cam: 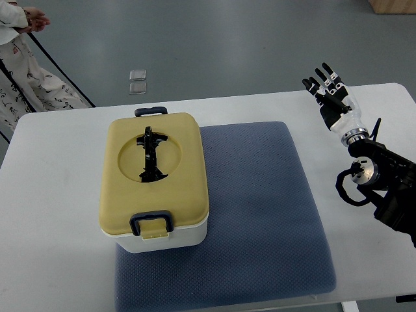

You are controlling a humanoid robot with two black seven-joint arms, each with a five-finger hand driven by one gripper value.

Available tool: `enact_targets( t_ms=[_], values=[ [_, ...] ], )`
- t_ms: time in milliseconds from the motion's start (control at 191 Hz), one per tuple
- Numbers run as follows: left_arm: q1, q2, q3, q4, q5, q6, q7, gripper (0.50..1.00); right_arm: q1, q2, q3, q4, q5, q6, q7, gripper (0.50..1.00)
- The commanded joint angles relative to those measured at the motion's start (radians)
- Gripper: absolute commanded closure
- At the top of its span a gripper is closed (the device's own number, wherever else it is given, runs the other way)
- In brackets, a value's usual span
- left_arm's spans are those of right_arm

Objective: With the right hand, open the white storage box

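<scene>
A white storage box [170,238] with a yellow lid [185,172] stands on the left part of a blue-grey mat [260,201]. The lid is down, with a black folding handle [152,155] lying in its round recess. A dark latch [151,222] sits at the near end and another latch [150,112] at the far end. My right hand [330,90] is raised over the table's far right corner, well to the right of the box. Its fingers are spread and hold nothing. The left arm does not show.
The white table [52,208] carries the mat and box. A person in a patterned garment [26,78] stands beyond the table's far left corner. Two small clear squares [137,82] lie on the grey floor behind the table.
</scene>
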Motion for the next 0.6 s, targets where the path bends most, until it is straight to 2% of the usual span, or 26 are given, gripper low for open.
enact_targets(
  t_ms=[0, 597],
  values=[
    [0.0, 0.0, 0.002, -0.001, 0.0, 0.0, 0.0, 0.5, 0.0, 0.0, 0.0, 0.0, 0.0, 0.0, 0.0, 0.57],
    [-0.002, 0.0, 0.002, -0.001, -0.001, 0.002, 0.0, 0.5, -0.002, 0.002, 0.0, 0.0, 0.0, 0.0, 0.0, 0.57]
  ],
)
